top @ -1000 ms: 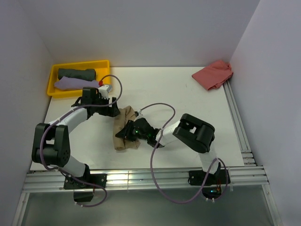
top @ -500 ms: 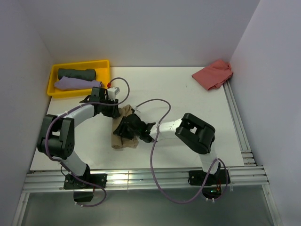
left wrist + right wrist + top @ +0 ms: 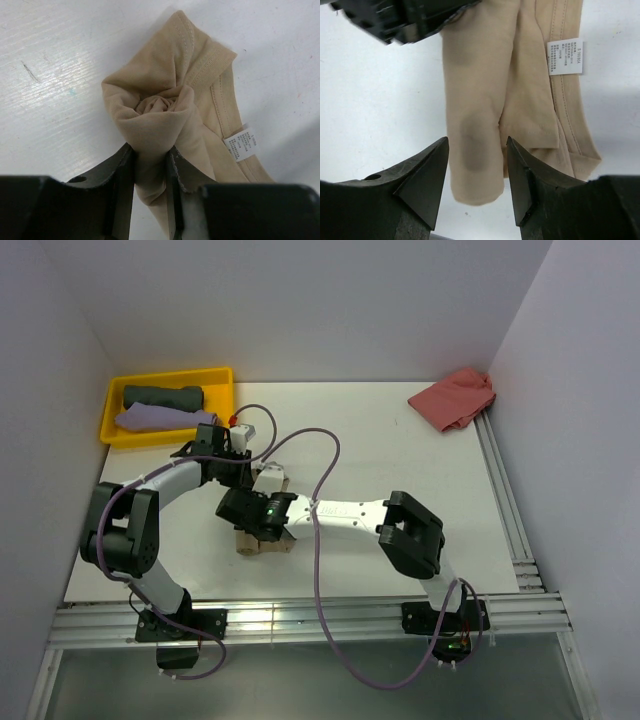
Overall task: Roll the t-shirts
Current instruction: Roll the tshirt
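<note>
The tan-beige t-shirt lies rolled into a narrow tube on the white table, its white tag showing at the side. My left gripper is shut on one end of the roll, where the spiral of cloth bulges out past the fingers. My right gripper stands open at the other end of the roll, one finger on each side, not touching it. From above, the left gripper and right gripper crowd over the shirt, hiding most of it.
A yellow tray at the back left holds a dark green rolled shirt and a lavender one. A salmon-pink shirt lies crumpled at the back right corner. Purple cables loop over both arms.
My left gripper has closed on the roll's end. My right gripper has let go, opened, and risen and turned above the shirt.
</note>
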Robot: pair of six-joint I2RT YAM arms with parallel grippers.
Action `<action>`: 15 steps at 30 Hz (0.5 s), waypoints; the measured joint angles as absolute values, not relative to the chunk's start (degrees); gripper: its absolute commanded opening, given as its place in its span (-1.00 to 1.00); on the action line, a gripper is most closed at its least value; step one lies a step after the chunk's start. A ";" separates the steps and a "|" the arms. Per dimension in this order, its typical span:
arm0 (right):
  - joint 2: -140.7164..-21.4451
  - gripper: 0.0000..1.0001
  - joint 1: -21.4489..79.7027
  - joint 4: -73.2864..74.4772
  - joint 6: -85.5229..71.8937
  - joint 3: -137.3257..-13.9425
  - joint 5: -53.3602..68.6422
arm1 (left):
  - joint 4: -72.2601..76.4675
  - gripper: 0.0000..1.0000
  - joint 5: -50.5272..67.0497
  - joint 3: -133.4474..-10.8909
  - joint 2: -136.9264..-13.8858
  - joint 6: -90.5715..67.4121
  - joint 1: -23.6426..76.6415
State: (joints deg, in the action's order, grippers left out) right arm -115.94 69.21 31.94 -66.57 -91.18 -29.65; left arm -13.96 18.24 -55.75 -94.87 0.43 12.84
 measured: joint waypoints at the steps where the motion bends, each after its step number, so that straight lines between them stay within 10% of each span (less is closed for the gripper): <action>1: -116.18 0.14 69.65 33.06 -66.35 -92.20 -30.72 | -14.06 -0.47 18.22 -55.86 -94.94 0.43 12.84; 15: -123.22 0.12 71.48 35.35 -60.75 -99.90 -33.36 | -14.50 -0.47 18.13 -56.27 -95.42 0.40 12.91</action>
